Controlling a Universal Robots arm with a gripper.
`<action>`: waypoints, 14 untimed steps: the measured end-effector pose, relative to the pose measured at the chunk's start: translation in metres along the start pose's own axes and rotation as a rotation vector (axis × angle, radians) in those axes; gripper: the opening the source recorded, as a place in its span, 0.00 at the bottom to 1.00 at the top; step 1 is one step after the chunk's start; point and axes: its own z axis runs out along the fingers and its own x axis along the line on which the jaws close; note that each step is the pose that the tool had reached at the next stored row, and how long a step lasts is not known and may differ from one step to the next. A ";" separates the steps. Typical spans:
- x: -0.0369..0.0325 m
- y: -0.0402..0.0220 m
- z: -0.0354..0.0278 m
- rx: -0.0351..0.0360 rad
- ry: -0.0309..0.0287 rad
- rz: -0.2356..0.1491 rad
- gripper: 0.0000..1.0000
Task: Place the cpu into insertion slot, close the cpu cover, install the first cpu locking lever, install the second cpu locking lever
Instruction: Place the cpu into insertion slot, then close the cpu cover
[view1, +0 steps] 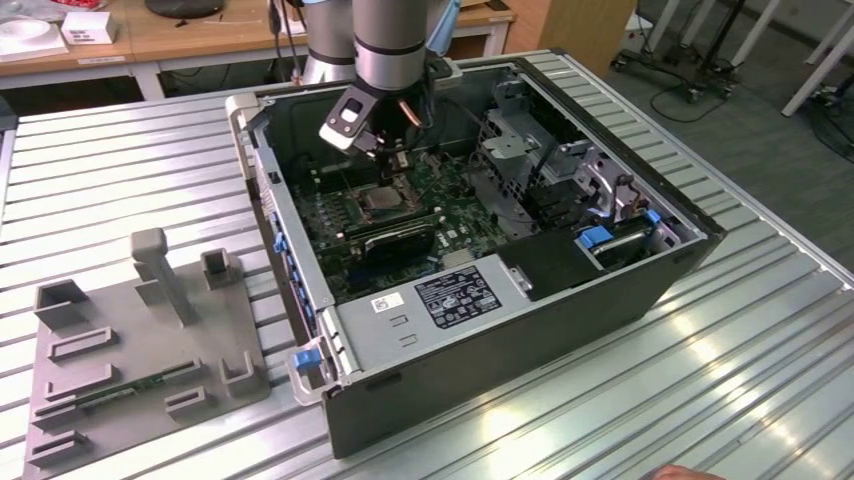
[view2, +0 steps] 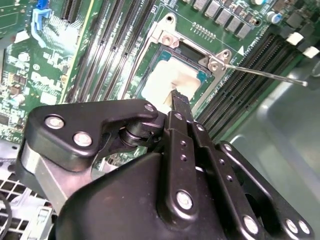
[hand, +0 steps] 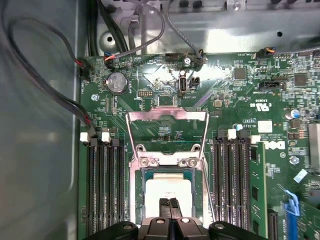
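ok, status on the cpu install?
Claw shut, empty, tips over cpu. Cpu seated, cpu cover still open. Locking lever sticking out, unlatched. Nothing in the way.

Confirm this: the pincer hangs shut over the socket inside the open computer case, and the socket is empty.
The socket is not empty: in the first wrist view the cpu lies in it, pale top right under the shut pincer. The rest holds, inside the open computer case.
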 end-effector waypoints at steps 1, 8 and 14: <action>0.0001 0.0001 -0.0018 0.0000 0.0001 0.000 0.11; 0.0005 0.0005 -0.0076 -0.0001 0.0002 0.000 0.11; 0.0006 0.0005 -0.0092 0.0001 -0.0002 0.000 0.11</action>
